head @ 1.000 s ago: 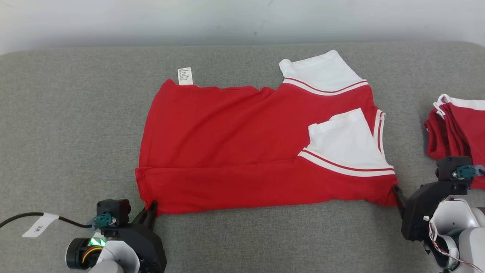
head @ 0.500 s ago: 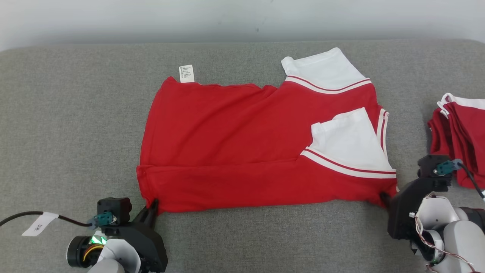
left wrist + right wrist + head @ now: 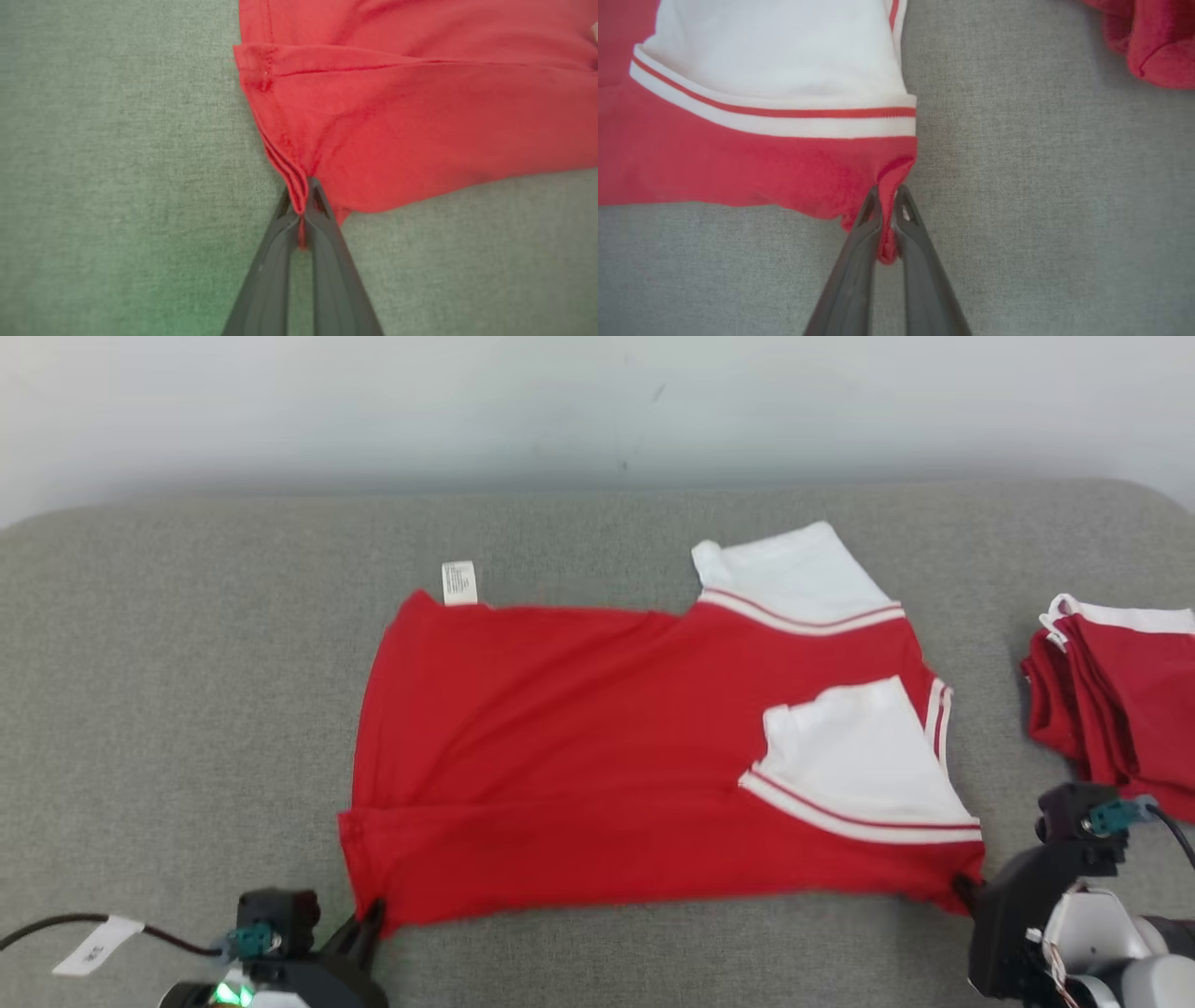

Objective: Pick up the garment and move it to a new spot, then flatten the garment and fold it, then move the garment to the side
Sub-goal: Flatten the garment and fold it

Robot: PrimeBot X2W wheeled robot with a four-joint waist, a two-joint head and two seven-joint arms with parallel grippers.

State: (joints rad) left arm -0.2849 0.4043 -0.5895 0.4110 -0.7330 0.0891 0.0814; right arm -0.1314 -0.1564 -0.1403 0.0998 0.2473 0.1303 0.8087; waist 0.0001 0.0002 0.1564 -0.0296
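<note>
The grey fabric worktop met a pale wall; I saw the fingers of left gripper and right gripper clamped on the red T-shirt.

You are viewing a garment showing plain red across its body, with white sleeves edged by a white band carrying one thin red stripe. A white label is showing grey print. The surface is showing heathered grey; the neighbouring pile is showing red with white trim.
</note>
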